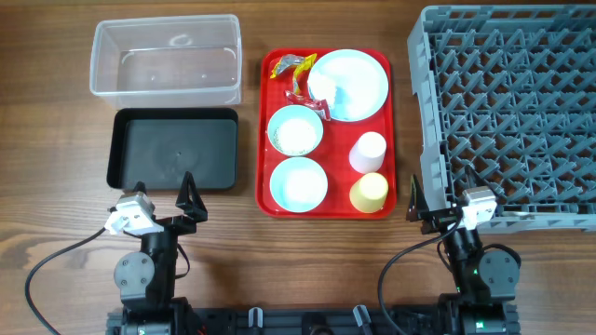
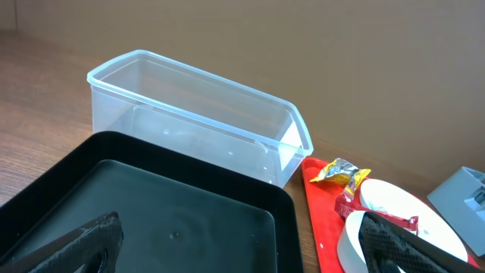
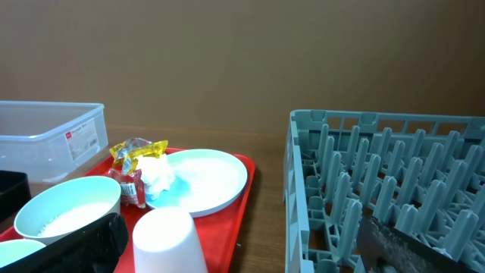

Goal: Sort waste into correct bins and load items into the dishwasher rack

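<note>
A clear tub [image 1: 98, 65] and a black tray [image 1: 119, 149] sit at the left. The red serving tray [image 1: 264, 158] holds a light-blue plate [image 1: 358, 84] with a white tissue [image 1: 325, 89], red and yellow wrappers [image 1: 296, 71], a pale-green bowl [image 1: 295, 130] with rice, a light-blue bowl [image 1: 298, 182], a pink cup [image 1: 367, 152] and a yellow cup [image 1: 369, 192]. The grey rack [image 1: 507, 102] is at the right. My left gripper [image 1: 163, 197] is open and empty at the black tray's near edge. My right gripper [image 1: 438, 209] is open and empty between the red tray and the rack.
In the left wrist view the black tray [image 2: 174, 220] lies just ahead, with the tub [image 2: 189, 114] behind and the wrappers [image 2: 341, 174] at the right. In the right wrist view the pink cup [image 3: 168, 239] is close in front, with the plate [image 3: 204, 178] and the rack [image 3: 379, 189] beyond.
</note>
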Motion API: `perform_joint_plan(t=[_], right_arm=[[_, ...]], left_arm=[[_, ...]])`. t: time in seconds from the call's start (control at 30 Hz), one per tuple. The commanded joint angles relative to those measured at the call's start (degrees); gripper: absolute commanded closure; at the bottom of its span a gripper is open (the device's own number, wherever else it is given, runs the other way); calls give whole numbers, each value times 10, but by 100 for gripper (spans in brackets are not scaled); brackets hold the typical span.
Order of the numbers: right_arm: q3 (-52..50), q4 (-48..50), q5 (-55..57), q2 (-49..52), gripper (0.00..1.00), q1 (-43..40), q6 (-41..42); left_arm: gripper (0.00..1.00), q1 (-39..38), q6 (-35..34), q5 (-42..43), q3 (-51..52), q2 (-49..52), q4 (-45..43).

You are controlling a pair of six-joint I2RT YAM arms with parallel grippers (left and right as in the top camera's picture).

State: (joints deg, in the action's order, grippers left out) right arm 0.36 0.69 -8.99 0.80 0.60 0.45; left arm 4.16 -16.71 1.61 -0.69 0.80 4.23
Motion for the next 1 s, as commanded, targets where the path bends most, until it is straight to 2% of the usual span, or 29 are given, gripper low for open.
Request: perform_joint_plan(t=[0.0,0.57,0.73,0.9,0.97], right_arm=[[-1,1,-10,0,0,2,11],[-1,5,-1,0,0,2,12],[6,8,-32,0,0,2,12],[100,5,-61,21,0,2,10],[162,-10,-68,71,0,2,10]], left_arm=[[0,-3,-3,3,3,-4,1],[0,-3,-3,-10,3,-4,-1],[0,-3,-3,123,0,-4,-36],[0,-3,64,131,-97,22,16],[0,-3,91,132,-176,93,64]])
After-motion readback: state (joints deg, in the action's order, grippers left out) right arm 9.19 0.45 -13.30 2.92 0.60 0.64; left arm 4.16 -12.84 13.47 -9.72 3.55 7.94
